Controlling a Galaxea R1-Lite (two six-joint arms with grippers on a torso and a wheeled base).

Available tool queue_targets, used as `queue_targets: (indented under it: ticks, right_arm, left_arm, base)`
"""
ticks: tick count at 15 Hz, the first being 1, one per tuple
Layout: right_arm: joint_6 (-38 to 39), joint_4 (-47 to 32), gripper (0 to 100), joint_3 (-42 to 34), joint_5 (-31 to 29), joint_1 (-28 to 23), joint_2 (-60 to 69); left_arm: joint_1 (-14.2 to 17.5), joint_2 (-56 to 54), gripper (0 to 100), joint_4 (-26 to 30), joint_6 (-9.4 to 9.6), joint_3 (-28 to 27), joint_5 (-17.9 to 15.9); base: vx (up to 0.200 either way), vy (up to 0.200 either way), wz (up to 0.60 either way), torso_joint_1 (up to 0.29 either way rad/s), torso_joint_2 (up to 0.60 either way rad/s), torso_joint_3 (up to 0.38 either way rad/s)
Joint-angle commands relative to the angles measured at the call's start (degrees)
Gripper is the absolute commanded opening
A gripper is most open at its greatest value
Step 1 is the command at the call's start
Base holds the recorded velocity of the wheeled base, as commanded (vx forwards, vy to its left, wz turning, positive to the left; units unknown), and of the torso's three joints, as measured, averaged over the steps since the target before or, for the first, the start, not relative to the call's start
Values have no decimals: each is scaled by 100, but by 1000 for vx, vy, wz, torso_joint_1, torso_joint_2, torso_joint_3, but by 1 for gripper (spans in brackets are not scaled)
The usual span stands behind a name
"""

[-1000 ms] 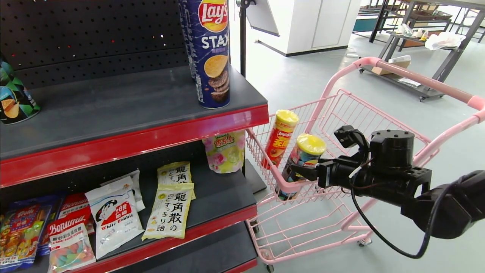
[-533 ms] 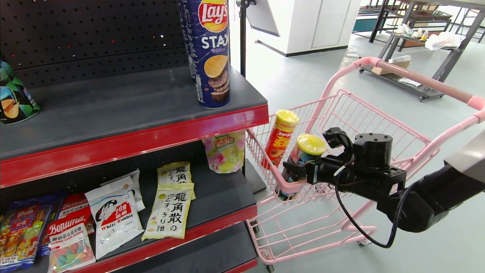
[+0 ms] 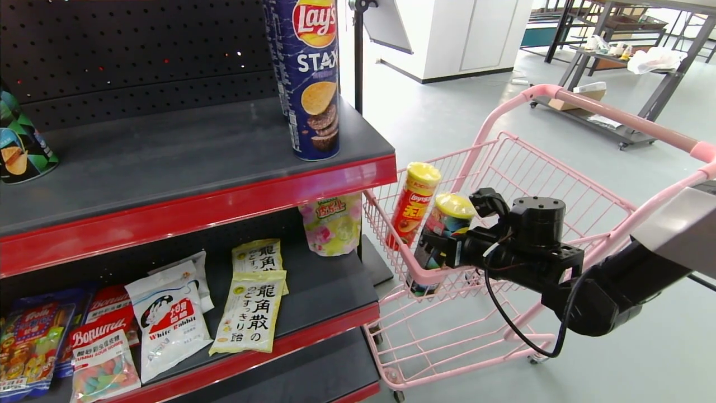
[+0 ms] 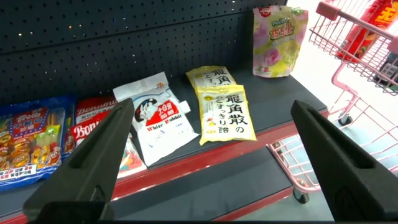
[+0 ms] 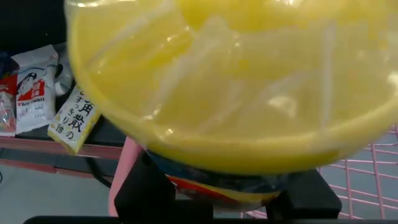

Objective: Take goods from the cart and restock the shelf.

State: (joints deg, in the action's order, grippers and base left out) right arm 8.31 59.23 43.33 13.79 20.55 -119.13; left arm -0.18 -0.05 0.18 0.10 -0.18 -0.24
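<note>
A pink cart (image 3: 506, 146) stands to the right of the shelf (image 3: 168, 151). In its near-left corner are a red chip can (image 3: 413, 204) and a dark chip can (image 3: 444, 226) with a yellow lid (image 5: 230, 81). My right gripper (image 3: 434, 249) is inside the cart, shut on the dark can's body just below the lid, a finger on each side (image 5: 146, 193). The can leans slightly. My left gripper (image 4: 211, 109) hangs open and holds nothing, in front of the lower shelf's snack bags (image 4: 224, 112).
A tall blue chip can (image 3: 310, 78) stands at the upper shelf's right front, and a green can (image 3: 19, 148) at its left edge, with bare board between. Several snack bags (image 3: 168, 319) lie on the lower shelf. Tables stand across the open floor behind.
My right arm has pushed further left into the cart until its fingers closed around the dark can. The can's lid has shifted slightly up and left.
</note>
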Motion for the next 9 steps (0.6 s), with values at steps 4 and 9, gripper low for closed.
queue_targets:
  ticks: [4,9]
  right_arm:
    - [-119,-571,0,317,-16,-104,1128]
    - [-462,-2127,0,660,-157,-306,3018]
  left_arm:
    - [1,5,100,-1,-1,1,-2]
    - [1,5,100,-1,-1,1,-2]
  base:
    - [0,0,0,0,0,0]
    - [0,0,0,0,0,0]
